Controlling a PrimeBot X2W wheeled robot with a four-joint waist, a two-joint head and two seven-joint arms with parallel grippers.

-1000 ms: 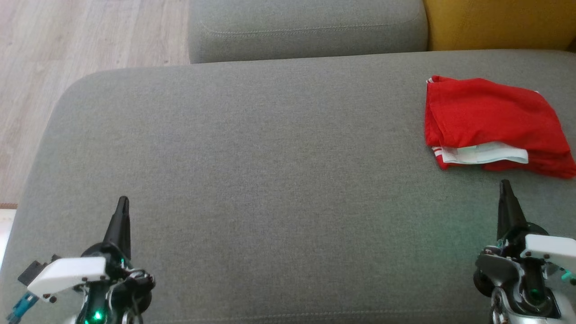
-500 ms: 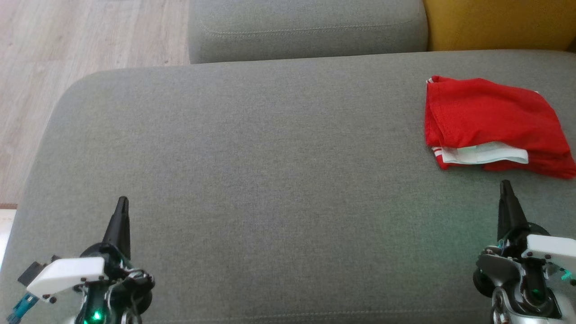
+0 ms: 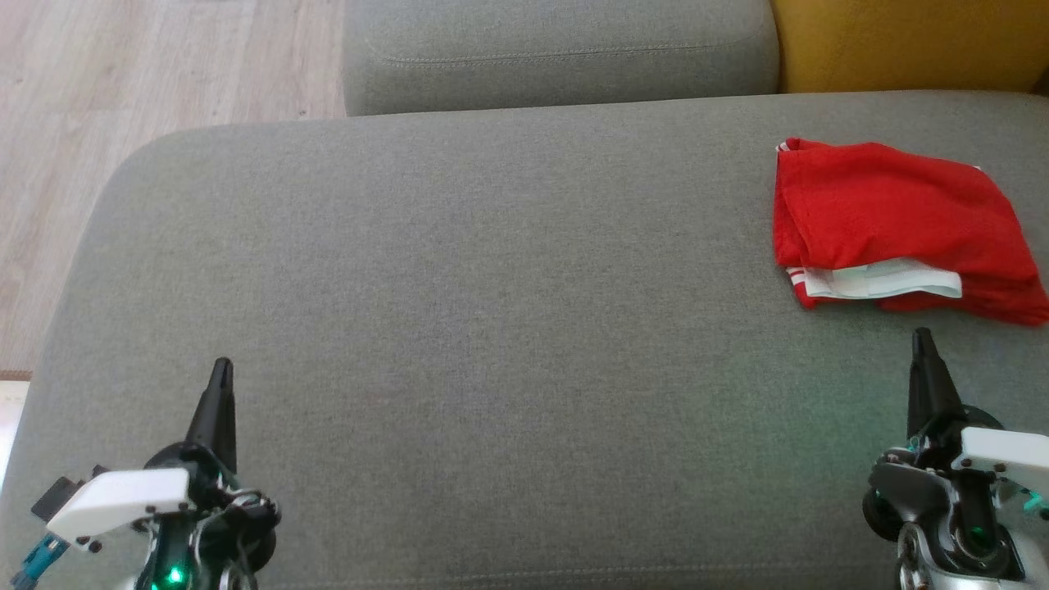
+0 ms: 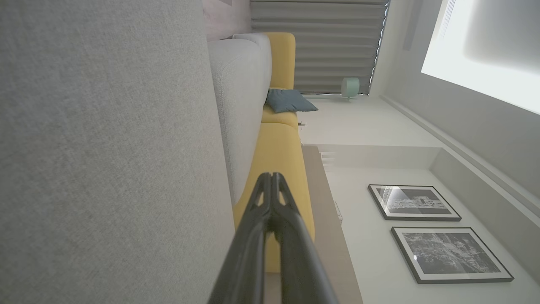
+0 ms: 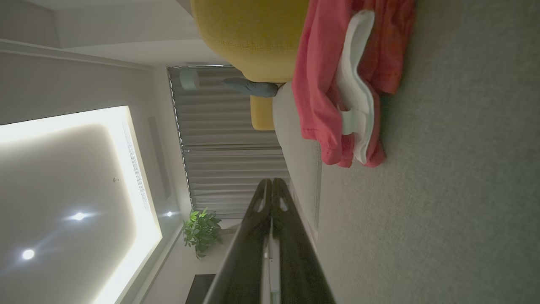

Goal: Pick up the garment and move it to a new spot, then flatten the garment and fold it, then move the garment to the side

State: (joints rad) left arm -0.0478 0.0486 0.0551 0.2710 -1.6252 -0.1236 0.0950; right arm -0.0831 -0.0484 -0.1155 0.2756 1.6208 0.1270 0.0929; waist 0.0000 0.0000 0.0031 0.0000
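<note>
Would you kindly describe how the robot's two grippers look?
The left gripper and right gripper each have two long, tapering black fingers on a dark round mount, with a white angular cover and a green light. A teal connector sits by the left one.

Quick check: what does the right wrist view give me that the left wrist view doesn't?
Right wrist view: the red garment with its white part, lying on the cushion ahead of the shut right gripper, and a potted plant. Left wrist view: two framed pictures beyond the shut left gripper. Both: grey cushion, yellow sofa section, blue pillow, curtains.
</note>
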